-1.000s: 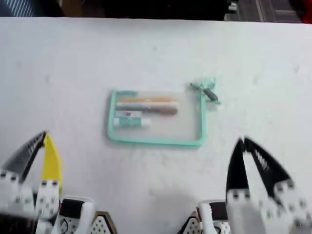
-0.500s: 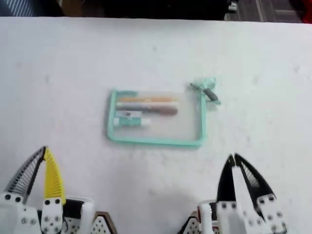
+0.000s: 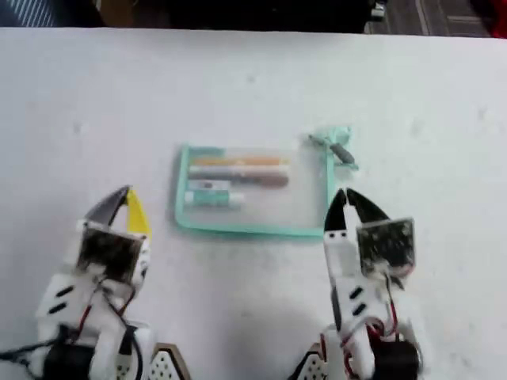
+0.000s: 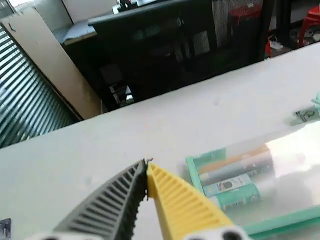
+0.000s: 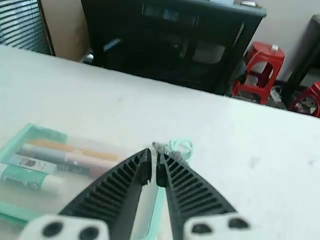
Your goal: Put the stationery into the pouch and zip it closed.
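Nearest the arm bases, the left gripper, with one grey and one yellow finger, is closed on nothing. It hangs over the bare white table, near the left end of the clear rectangular pouch with mint-green trim but apart from it. The right gripper, black-fingered, has its jaws drawn together with at most a sliver between them and is also empty. Its tips sit just outside the pouch's right edge, about midway along it. The pouch lies flat in the middle of the table. Through its clear face show a short white-and-green tube, a grey-brown pen and an orange pen, all inside the trim, so the loading part looks finished. At the far right corner, the dark zip pull with its mint cord rests just outside the trim. Whether the zip is fully shut cannot be told from here. At most, closing or checking the zip seems to remain.
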Robot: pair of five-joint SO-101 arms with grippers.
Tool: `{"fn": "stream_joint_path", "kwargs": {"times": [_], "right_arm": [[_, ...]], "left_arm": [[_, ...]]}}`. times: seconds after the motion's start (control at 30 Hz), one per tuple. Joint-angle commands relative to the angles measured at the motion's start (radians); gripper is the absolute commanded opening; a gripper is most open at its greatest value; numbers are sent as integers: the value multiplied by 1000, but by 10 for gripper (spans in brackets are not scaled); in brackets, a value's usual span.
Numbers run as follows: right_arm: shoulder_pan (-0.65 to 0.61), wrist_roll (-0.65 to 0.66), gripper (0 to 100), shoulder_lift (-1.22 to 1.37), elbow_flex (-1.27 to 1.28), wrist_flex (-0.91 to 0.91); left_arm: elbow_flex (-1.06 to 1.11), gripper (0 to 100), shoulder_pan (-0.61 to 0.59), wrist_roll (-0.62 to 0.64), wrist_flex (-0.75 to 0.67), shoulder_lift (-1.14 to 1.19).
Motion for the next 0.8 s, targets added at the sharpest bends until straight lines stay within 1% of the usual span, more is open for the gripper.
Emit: {"fn": "stream_joint_path", "kwargs": {"times": [0.0,0.2,0.27,0.37,0.47,0.53,0.63,0.77], "right_arm": [[5,8,18,-7,198,-173],[-1,2,18,-5,462,-410],[1,2,18,-2,459,-410],[-1,2,18,-2,462,-381],[-1,2,18,-1,462,-317],[-1,2,18,1,462,-240],[-1,2,18,1,462,-81],[5,6,18,-1,462,162]], "left_arm": [[241,24,1,9,-161,5],[480,24,-1,9,-255,5],[543,24,-1,9,-281,5],[543,24,-1,11,-244,4],[543,24,-1,11,-186,4],[543,24,-1,11,-138,4],[543,24,-28,11,-115,4],[543,24,-67,11,0,4]]}}
